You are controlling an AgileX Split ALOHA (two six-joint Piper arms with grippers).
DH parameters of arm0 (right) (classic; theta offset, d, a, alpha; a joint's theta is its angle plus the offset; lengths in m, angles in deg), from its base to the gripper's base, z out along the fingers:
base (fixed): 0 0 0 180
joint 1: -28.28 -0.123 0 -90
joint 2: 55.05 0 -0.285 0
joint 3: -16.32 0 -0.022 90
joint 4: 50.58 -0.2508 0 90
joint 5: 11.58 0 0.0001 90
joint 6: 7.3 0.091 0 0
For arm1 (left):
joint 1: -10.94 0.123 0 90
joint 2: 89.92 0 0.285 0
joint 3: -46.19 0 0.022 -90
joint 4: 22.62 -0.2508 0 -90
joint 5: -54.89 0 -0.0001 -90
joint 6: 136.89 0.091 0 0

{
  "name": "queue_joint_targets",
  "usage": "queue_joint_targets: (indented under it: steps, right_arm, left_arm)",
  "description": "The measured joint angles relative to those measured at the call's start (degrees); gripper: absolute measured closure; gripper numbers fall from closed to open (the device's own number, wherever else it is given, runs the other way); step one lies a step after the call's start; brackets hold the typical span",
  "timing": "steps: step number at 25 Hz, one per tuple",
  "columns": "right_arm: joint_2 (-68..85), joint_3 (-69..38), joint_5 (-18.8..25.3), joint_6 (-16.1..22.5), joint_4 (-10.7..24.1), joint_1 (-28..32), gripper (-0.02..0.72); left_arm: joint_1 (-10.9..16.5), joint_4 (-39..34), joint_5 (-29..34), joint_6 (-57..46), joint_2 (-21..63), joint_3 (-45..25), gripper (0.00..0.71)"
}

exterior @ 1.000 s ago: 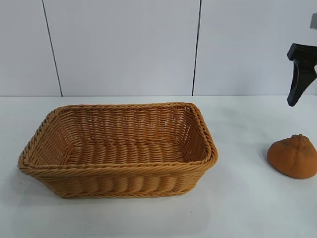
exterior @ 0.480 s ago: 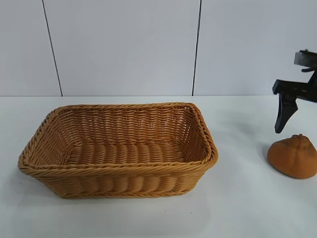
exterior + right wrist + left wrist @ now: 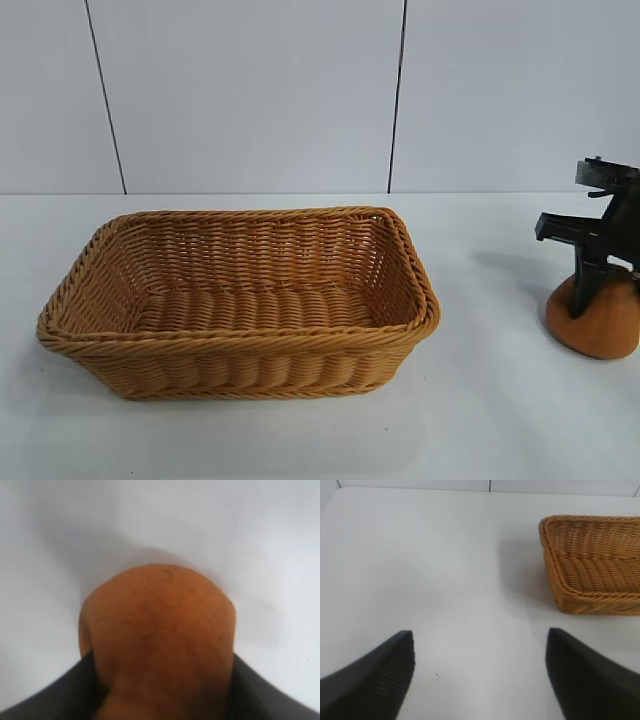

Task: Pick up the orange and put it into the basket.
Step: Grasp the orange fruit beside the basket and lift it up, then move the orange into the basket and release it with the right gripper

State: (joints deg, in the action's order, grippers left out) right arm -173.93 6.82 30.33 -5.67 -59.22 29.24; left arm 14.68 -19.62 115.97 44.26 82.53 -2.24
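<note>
Brownish-orange, the orange (image 3: pixel 598 322) sits on the white table (image 3: pixel 490 420) between the right gripper's (image 3: pixel 600 290) fingers, which pinch its sides. Lifting and carrying remain: the wicker basket (image 3: pixel 240 340), well apart, holds nothing; the left gripper (image 3: pixel 479 672) hangs spread.

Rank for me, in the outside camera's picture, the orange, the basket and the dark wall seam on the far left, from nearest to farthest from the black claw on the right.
1. The orange: directly under the right gripper, whose jaws straddle its top.
2. The basket: left of it, mid-table.
3. The far-left wall seam: behind the basket's left end, farthest away.
</note>
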Motion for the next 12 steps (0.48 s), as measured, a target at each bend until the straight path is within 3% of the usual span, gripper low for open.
queue_joint_targets:
  steps: [12]
  right_arm:
    - [17.0, 0.0, 3.1, -1.2, -1.3, 0.0, 0.658]
  left_arm:
    - [0.0, -0.1, 0.0, 0.0, 0.0, 0.0, 0.185]
